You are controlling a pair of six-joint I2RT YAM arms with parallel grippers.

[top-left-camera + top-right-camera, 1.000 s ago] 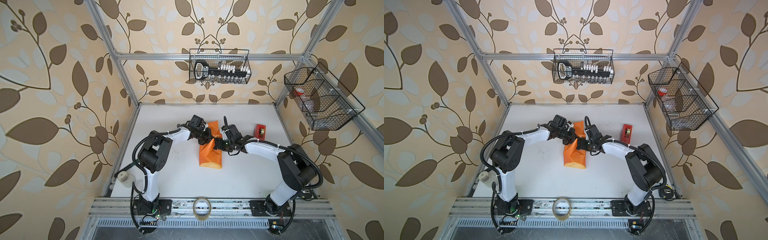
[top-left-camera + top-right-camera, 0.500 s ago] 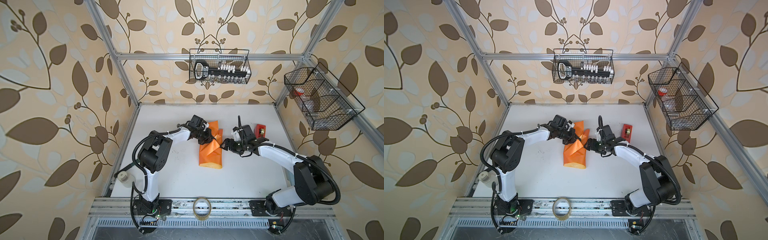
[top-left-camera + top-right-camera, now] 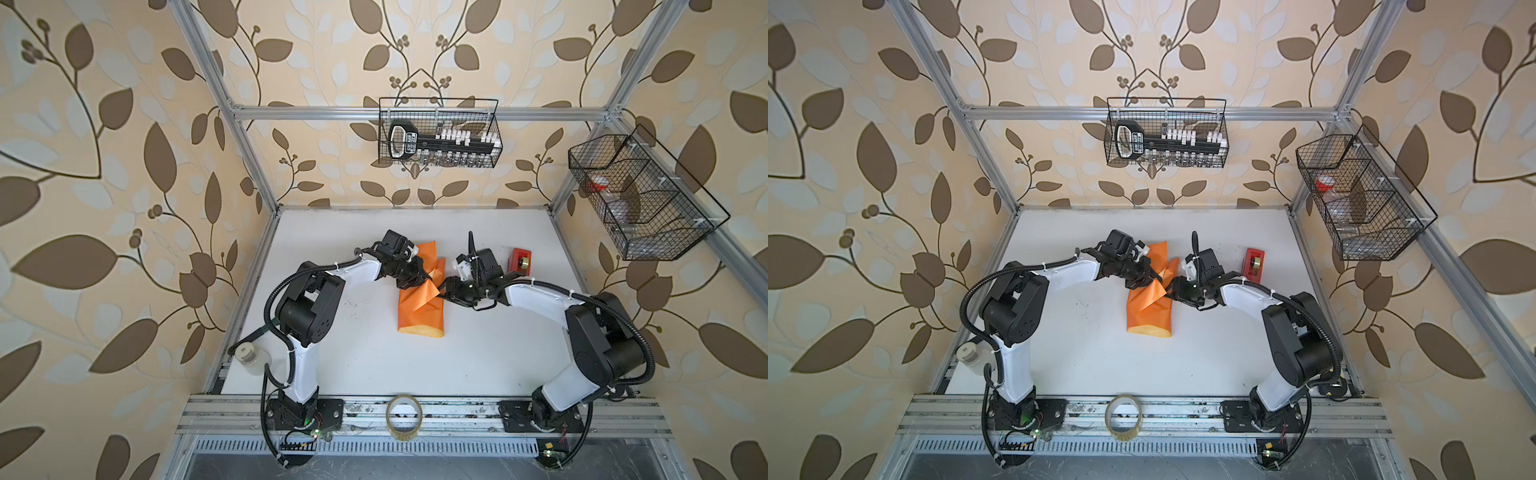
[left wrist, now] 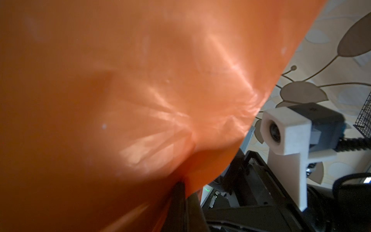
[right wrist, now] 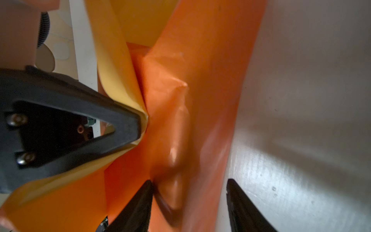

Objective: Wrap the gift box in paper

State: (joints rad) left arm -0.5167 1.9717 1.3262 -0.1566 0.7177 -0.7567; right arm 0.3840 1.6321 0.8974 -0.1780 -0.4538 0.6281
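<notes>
Orange paper (image 3: 419, 309) pinched in left gripper (image 3: 428, 279); right gripper (image 3: 443, 291) back beside it, jaws narrower yet apart.

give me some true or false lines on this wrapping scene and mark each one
1. The left gripper pinches the paper. True.
2. The right gripper has its jaws shut. False: they stand apart, beside the paper's edge.
3. The roll lies on the paper. False: it sits on the front rail.
4. The dispenser sits right of the paper in a top view. True.
</notes>
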